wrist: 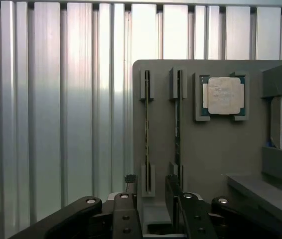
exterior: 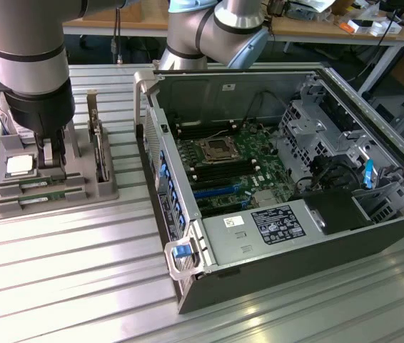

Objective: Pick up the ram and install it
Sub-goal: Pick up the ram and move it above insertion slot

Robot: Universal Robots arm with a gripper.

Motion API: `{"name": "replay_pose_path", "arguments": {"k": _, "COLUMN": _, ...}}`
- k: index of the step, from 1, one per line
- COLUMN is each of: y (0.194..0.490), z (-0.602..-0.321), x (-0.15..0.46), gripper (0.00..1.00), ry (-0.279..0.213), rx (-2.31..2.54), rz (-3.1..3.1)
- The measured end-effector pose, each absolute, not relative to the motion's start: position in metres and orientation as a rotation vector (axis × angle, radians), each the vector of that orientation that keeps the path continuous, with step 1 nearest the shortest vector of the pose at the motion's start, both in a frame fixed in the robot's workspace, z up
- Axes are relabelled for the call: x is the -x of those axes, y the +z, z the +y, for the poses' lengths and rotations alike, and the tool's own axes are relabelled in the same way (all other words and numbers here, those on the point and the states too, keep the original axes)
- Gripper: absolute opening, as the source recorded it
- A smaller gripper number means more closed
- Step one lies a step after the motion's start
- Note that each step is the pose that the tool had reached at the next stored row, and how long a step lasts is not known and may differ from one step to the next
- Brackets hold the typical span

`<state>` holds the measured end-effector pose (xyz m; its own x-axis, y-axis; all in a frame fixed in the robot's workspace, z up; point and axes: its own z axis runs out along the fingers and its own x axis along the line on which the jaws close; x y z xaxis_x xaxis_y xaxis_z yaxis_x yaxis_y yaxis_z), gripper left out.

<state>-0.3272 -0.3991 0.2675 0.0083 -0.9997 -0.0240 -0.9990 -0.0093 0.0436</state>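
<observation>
My gripper [wrist: 151, 183] hangs part open and empty over a ram [wrist: 147, 129] standing edgewise in the grey tray [wrist: 215, 149].

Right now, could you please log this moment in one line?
stage: pre-grasp | end effector: open, over gray holder | ram: in holder slot, not held | case: open
</observation>
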Motion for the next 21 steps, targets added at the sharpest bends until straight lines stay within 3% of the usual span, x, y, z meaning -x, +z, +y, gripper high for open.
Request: {"name": "replay_pose_path", "arguments": {"k": 21, "y": 0.250, "z": -0.399, "x": 0.341, "gripper": 0.36, "ry": -0.075, "rx": -2.221, "rz": -2.201}}
